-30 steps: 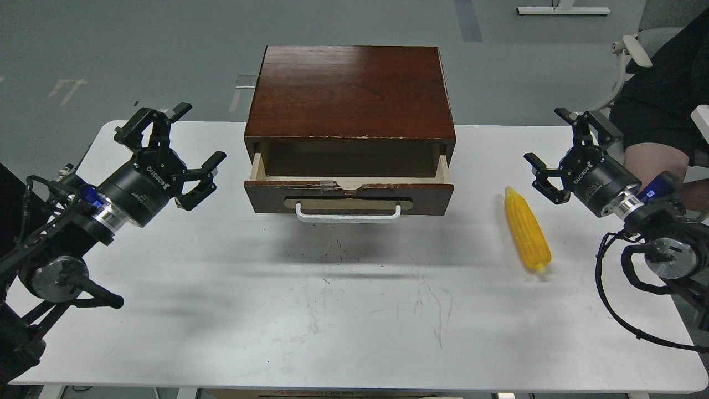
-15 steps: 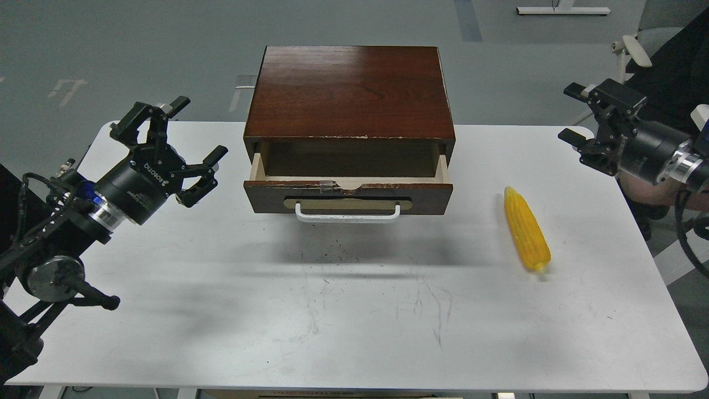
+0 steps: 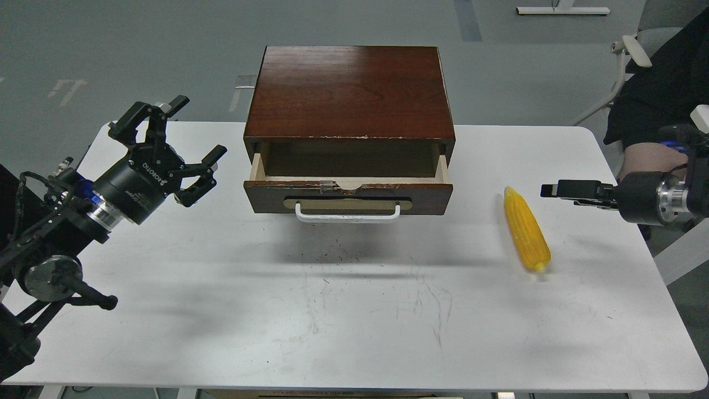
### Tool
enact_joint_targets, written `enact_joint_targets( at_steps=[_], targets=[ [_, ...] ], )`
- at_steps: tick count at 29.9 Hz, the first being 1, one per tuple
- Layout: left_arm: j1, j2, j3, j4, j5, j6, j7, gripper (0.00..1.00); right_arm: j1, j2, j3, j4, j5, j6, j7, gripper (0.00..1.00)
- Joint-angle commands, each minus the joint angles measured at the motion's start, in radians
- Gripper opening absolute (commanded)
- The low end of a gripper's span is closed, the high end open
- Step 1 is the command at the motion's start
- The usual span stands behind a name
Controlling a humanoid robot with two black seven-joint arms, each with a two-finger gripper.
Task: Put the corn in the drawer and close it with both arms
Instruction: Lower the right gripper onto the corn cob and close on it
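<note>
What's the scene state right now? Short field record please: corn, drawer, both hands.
corn: lying flat on the white table, right of the cabinet, untouched
drawer: partly pulled out, nothing visible inside
cabinet: dark wood, at the table's back middle
left hand: open, holding nothing, raised left of the drawer
right hand: seen edge-on, right of the corn, clear of it; open or shut cannot be told

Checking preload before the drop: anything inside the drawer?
The open part of the drawer shows only bare wood, nothing in it. The rear stays hidden under the cabinet top. The corn lies on the table.
</note>
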Motion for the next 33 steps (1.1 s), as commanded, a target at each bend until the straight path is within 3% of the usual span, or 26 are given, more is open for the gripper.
enact_joint_targets(
  at_steps=[1, 10, 17, 29, 33],
  targets=[
    [0.0, -0.001, 0.001, 0.0, 0.002, 0.0, 0.0, 0.99, 0.001, 0.03, -0.06, -0.024, -0.002, -0.036, 0.0, 1.0],
    [0.0, -0.001, 0.001, -0.001, 0.008, 0.0, 0.0, 0.99, 0.0, 0.107, -0.12, -0.084, -0.002, -0.091, 0.0, 0.98],
    [0.0, -0.001, 0.001, -0.001, 0.008, 0.0, 0.0, 0.99, -0.003, 0.148, -0.135, -0.106, 0.0, -0.097, 0.0, 0.86],
    [0.0, 0.0, 0.001, 0.0, 0.009, 0.0, 0.0, 0.99, -0.002, 0.159, -0.191, -0.116, 0.0, -0.098, 0.0, 0.29],
    [0.0, 0.0, 0.001, 0.0, 0.009, 0.0, 0.0, 0.99, 0.007, 0.15, -0.192, -0.107, 0.003, -0.098, 0.0, 0.05]
  ],
)
